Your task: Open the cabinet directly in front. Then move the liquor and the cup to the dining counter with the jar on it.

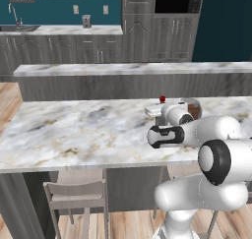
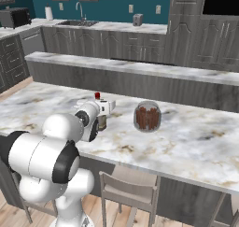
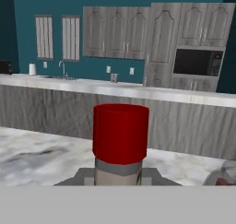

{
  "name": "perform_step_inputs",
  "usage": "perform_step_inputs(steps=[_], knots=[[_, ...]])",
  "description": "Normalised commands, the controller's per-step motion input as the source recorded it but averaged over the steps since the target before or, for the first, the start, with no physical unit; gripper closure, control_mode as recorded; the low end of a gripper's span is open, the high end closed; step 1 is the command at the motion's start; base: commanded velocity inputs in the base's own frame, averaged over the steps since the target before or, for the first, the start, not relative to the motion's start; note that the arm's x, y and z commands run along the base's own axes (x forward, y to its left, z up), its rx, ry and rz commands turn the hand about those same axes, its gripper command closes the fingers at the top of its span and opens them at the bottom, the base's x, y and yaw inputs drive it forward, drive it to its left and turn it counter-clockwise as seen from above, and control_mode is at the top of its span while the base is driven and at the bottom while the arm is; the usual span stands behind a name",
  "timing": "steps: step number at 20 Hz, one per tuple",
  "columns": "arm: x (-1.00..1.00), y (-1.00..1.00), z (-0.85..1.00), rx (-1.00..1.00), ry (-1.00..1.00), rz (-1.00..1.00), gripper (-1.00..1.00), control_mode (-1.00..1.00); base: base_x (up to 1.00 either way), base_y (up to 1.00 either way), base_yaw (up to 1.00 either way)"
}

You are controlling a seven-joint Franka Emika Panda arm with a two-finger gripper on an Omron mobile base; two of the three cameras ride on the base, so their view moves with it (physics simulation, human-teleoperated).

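The liquor (image 2: 101,123), a small clear bottle with a red cap (image 3: 120,133), stands upright over the dining counter (image 1: 74,130). My gripper (image 2: 103,107) is shut on its neck just below the cap, and the cap pokes up above the hand (image 1: 162,99). Whether the bottle's base touches the marbled top I cannot tell. The jar (image 2: 147,117), squat glass with reddish-brown contents, stands on the counter just to the right of the bottle (image 1: 194,108). The cup is out of view. Grey wall cabinets (image 3: 115,32) hang on the far wall; I cannot tell which one is the task's cabinet.
A raised back ledge (image 2: 140,68) runs along the far side of the counter. Stools (image 1: 76,194) stand under its near edge. Beyond are the kitchen worktop with a sink (image 2: 77,23) and a black microwave (image 3: 197,61).
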Motion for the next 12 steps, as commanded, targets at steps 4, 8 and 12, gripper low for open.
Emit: perform_step_inputs(steps=[4, 8, 12], knots=[[0.00, -0.04, -0.05, 0.00, -0.09, 0.00, 1.00, -1.00, 0.00, 0.00, 0.00], [0.01, 0.00, 0.00, 0.00, 0.00, 0.00, 1.00, -1.00, 0.00, 0.00, 0.00], [0.05, 0.00, 0.00, 0.00, 0.00, 0.00, 1.00, -1.00, 0.00, 0.00, 0.00]])
